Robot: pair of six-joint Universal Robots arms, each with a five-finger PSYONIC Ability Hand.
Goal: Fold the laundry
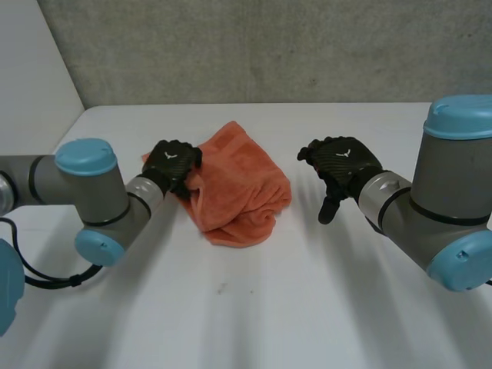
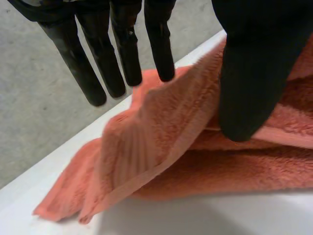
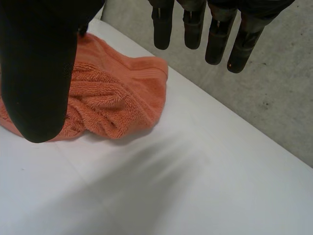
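The orange towel (image 1: 240, 184) lies bunched up on the white surface (image 1: 307, 300). The left hand (image 1: 173, 165) pinches its left edge. The right hand (image 1: 342, 163) hangs loose nearby, holding nothing.

White table (image 1: 307, 307); grey concrete wall (image 1: 269, 46) behind.

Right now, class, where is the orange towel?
In the head view the towel lies crumpled on the table, left of centre, its left edge pinched by the left hand; the right hand hovers apart to its right.
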